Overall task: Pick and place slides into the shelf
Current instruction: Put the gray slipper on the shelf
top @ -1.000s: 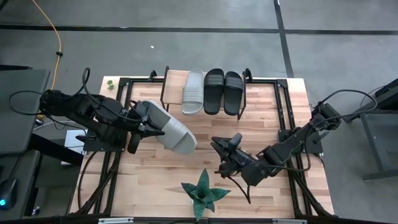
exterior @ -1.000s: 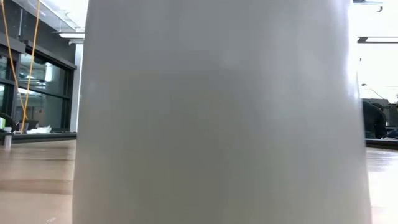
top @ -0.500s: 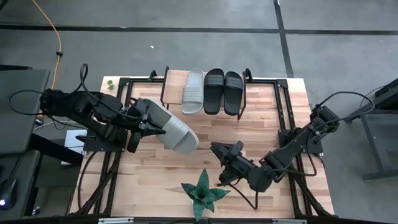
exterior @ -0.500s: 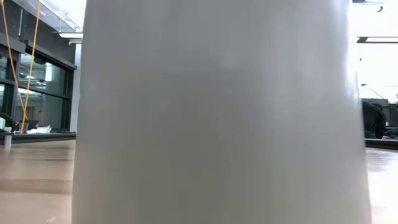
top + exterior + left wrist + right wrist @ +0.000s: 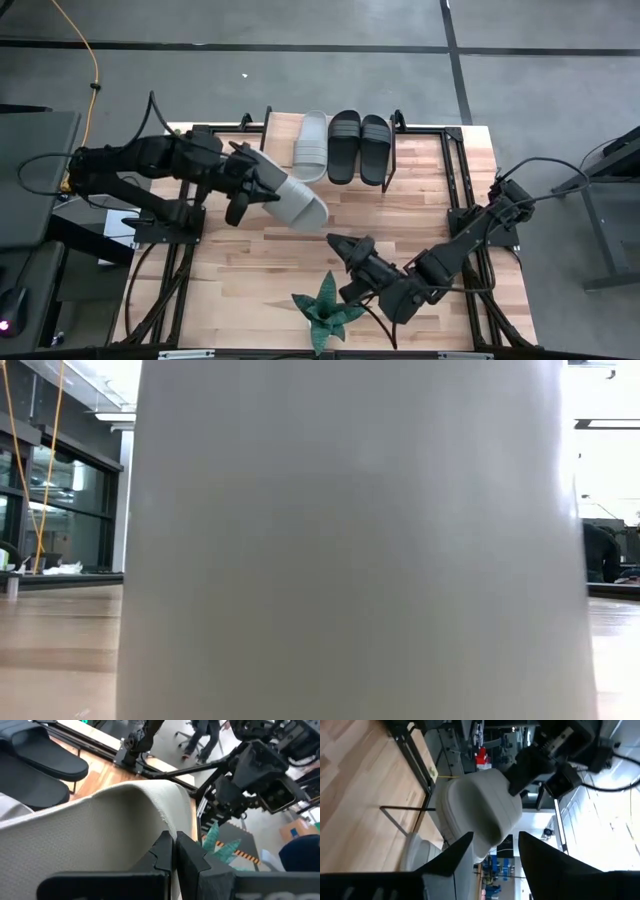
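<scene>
**A:** How far had you got with the slides at that point?

**B:** Three of the four were already on the shelf point(image 5: 283, 128). You had one pale grey-beige slide point(image 5: 311, 146) and the two black slides point(image 5: 359, 147) lined up side by side on its plank top, at the far edge of the table point(image 5: 420, 215).

**A:** And the fourth?

**B:** The second pale slide point(image 5: 290, 198) was in your left gripper point(image 5: 248, 193). Its fingers were clamped shut on the rim of the slide; the left wrist view showed the two dark fingers point(image 5: 172, 851) pressed together over the grey edge. The slide hung at a slant above the table, just in front of the shelf and a little to its left, close to the pale one already placed but not touching it as far as I could tell.

**A:** What about your right gripper?

**B:** It point(image 5: 336, 246) sat near the front of the table, just beside the green plant point(image 5: 326, 311), with its fingers spread and nothing between them. It looked out toward the carried slide from close by.

**A:** So what was left?

**B:** By my reckoning, only the last placement. The free stretch of plank lay to the left of the pale slide, so you needed to bring the carried one there, level it, and let go.
</scene>
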`<state>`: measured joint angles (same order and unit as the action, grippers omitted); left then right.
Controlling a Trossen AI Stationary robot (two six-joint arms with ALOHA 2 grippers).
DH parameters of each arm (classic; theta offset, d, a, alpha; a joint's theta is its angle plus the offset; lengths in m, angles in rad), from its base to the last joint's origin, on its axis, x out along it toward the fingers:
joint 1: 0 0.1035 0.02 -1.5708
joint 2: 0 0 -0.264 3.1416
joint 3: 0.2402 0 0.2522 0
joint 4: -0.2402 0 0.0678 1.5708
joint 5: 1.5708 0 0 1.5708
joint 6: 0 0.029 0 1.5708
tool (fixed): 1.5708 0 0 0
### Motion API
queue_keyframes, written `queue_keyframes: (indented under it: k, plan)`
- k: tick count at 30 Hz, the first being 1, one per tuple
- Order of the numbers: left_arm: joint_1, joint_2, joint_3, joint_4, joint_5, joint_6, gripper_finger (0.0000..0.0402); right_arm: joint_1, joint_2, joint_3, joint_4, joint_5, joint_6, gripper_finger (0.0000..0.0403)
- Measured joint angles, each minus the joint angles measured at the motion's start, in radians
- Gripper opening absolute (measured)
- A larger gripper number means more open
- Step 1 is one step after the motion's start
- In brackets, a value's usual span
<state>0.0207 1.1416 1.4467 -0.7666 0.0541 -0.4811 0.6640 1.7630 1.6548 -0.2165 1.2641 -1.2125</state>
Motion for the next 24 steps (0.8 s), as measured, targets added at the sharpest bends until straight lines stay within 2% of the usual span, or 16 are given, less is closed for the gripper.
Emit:
queue_keyframes:
  k: [5, 10, 19, 24]
  plan:
    - [0.031, 0.0, 0.0, 0.004, 0.072, -0.014, 0.0, 0.0, 0.001, 0.006, -0.067, -0.002, 0.0, 0.0147]
    - [0.031, 0.0, 0.0, 0.01, 0.088, -0.021, 0.0, 0.0, 0.001, 0.008, -0.11, -0.011, 0.0, 0.0152]
    - [0.031, 0.007, 0.0, 0.074, 0.132, -0.041, 0.0, 0.0, 0.001, 0.008, -0.109, -0.016, -0.009, 0.0217]
    - [0.031, 0.008, 0.0, 0.088, 0.157, -0.049, 0.0, 0.0, 0.001, 0.008, -0.109, -0.016, -0.019, 0.0231]
